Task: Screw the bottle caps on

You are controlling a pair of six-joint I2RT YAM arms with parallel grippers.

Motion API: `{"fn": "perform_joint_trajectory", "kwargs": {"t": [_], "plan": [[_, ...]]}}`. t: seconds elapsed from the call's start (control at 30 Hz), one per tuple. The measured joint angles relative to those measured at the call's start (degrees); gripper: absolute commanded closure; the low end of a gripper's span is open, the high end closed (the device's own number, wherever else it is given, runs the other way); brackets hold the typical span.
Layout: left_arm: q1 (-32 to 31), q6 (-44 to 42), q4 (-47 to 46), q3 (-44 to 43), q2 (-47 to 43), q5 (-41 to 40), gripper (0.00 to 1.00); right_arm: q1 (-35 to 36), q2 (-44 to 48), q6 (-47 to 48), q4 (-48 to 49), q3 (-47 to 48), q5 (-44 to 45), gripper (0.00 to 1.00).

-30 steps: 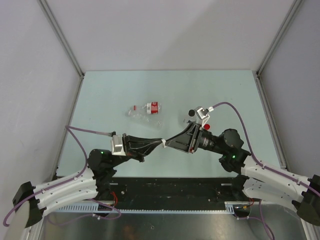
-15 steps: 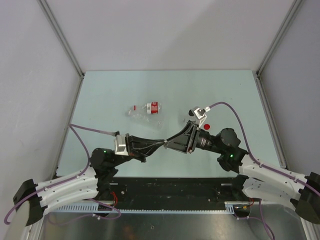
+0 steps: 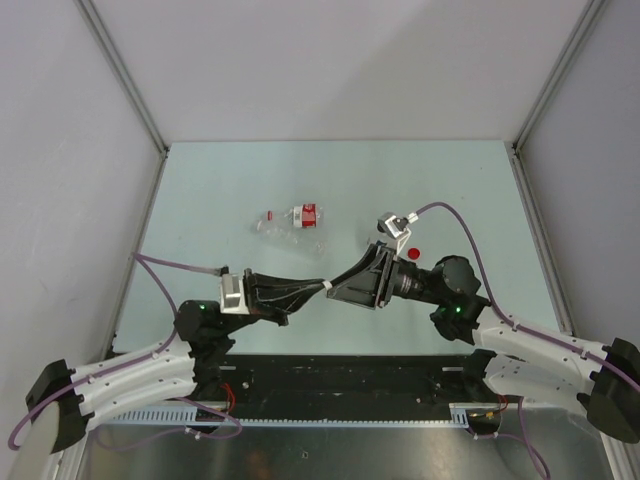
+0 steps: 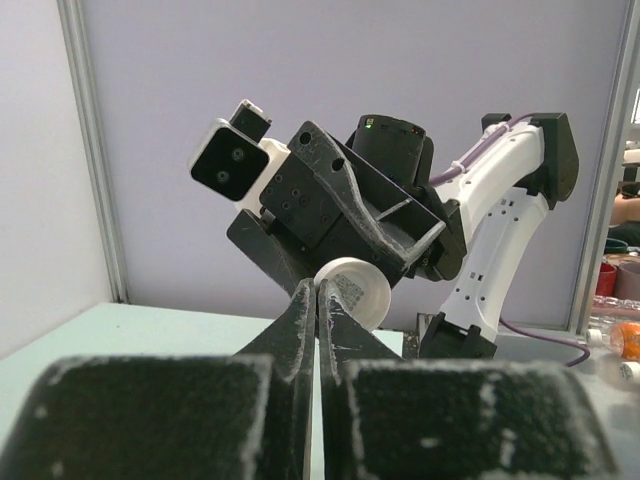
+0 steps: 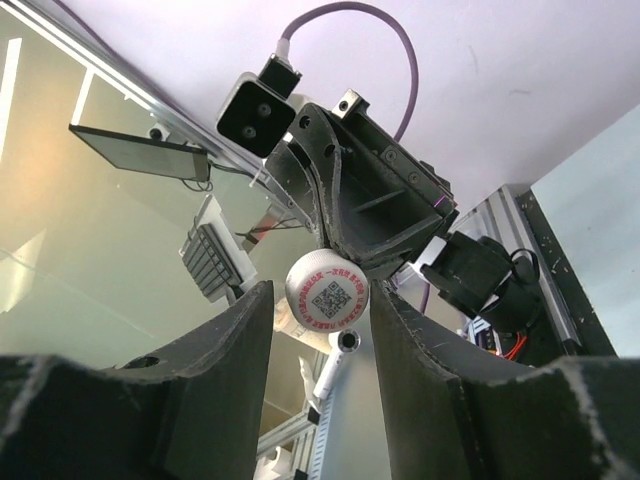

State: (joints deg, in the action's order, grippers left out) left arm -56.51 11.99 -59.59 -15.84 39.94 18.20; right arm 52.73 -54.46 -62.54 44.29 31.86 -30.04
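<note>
The white cap (image 3: 327, 287) hangs above the table's middle, where both grippers meet. My left gripper (image 4: 318, 285) is shut on the cap's rim, and the cap (image 4: 360, 290) sticks out past its tips. My right gripper (image 5: 318, 288) is open, with a finger on each side of the cap (image 5: 330, 290) and a small gap on either side. A bottle with a red-and-white label (image 3: 303, 214) lies on the table beside a clear one (image 3: 272, 227). The red cap (image 3: 414, 252) lies by the right wrist. The black cap is hidden.
The teal table (image 3: 220, 190) has raised side rails left and right and grey walls behind. The two lying bottles sit just beyond the joined grippers. The right wrist's camera and purple cable (image 3: 440, 210) hang over the red cap's area.
The right wrist has shifted a little left. The left wrist has drawn back slightly. The white cap stays between both grippers.
</note>
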Motion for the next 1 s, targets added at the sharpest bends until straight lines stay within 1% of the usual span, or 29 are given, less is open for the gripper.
{"fn": "perform_joint_trajectory", "kwargs": {"t": [0.4,0.67,0.8,0.9,1.0], "plan": [[0.0,-0.02,-2.27,0.52,-0.24,0.04,1.0,0.0,0.39,-0.46,1.46,0.0,0.15,0.51],[0.0,-0.02,-3.43,0.52,1.05,0.07,1.0,-0.02,-2.23,-1.99,5.22,0.0,-0.87,0.53],[0.0,-0.02,-4.11,0.5,1.75,0.07,1.0,-0.07,-2.67,-2.29,5.57,0.0,-0.87,0.57],[0.0,-0.02,-4.83,0.5,2.05,0.07,1.0,-0.09,-2.73,-2.38,5.73,0.0,-0.85,0.62],[0.0,-0.02,-5.11,0.5,2.08,0.04,1.0,-0.09,-2.73,-2.36,5.73,0.0,-0.87,0.64]]}}
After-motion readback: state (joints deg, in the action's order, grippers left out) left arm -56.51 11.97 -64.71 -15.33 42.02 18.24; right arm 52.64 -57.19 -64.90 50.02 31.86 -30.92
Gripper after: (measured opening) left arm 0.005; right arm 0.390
